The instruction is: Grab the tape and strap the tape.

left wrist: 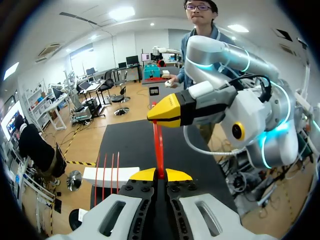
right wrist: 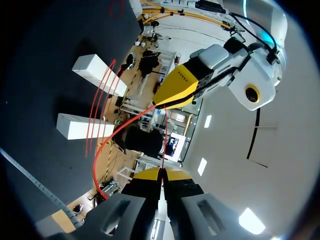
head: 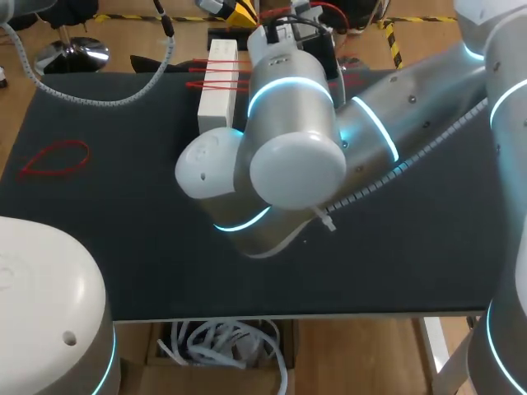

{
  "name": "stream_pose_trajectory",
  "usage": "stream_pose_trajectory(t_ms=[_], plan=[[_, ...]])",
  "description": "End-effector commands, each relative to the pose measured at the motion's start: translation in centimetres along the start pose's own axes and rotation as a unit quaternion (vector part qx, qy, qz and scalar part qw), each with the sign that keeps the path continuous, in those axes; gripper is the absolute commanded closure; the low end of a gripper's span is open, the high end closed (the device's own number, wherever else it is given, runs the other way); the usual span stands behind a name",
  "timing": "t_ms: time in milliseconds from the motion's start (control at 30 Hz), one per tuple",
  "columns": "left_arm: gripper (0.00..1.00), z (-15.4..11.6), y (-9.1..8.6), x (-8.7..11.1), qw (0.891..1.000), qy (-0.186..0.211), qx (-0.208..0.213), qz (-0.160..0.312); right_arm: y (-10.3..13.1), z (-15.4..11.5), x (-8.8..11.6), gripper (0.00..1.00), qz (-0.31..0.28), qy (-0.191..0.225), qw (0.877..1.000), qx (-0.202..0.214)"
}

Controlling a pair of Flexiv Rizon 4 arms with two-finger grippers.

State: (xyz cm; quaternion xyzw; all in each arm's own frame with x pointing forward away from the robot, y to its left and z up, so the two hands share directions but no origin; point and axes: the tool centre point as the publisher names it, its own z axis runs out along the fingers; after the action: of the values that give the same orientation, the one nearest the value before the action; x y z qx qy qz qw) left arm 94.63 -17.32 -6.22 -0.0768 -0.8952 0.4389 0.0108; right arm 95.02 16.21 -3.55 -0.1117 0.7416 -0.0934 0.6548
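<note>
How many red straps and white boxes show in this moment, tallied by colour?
White boxes: 2
Red straps: 5, three across the boxes, one loose loop, one held strap between left gripper and right gripper
Total: 7

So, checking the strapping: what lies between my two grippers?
The red tape, running from left gripper to right gripper; the left wrist view shows it.

The print on the left gripper [right wrist: 157, 102] is too small to read
</note>
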Motion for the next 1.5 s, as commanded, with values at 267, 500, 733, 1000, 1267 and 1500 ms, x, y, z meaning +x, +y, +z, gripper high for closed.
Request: stream_pose_trajectory(t_ms=[267,500,733,1000,1267,1500], plan=[[1.00,-0.1,-0.1,0.0,1.000,0.001,-0.001,0.000,0.9,0.0,-0.5,1.00,-0.006,0.002,1.000,-0.007],[1.00,-0.1,-0.1,0.0,1.000,0.001,-0.001,0.000,1.5,0.1,-0.6,1.00,-0.009,0.002,1.000,-0.012],[1.00,-0.1,-0.1,0.0,1.000,0.001,-0.001,0.000,2.2,0.2,-0.6,1.00,-0.012,0.003,1.000,-0.018],[1.00,-0.1,-0.1,0.0,1.000,0.001,-0.001,0.000,2.8,0.2,-0.6,1.00,-0.017,0.005,1.000,-0.021],[1.00,-0.1,-0.1,0.0,1.000,0.001,-0.001,0.000,3.5,0.5,-0.6,1.00,-0.020,0.007,0.999,-0.025],[1.00,-0.1,-0.1,0.0,1.000,0.001,-0.001,0.000,3.9,0.5,-0.5,1.00,-0.022,0.010,0.999,-0.029]])
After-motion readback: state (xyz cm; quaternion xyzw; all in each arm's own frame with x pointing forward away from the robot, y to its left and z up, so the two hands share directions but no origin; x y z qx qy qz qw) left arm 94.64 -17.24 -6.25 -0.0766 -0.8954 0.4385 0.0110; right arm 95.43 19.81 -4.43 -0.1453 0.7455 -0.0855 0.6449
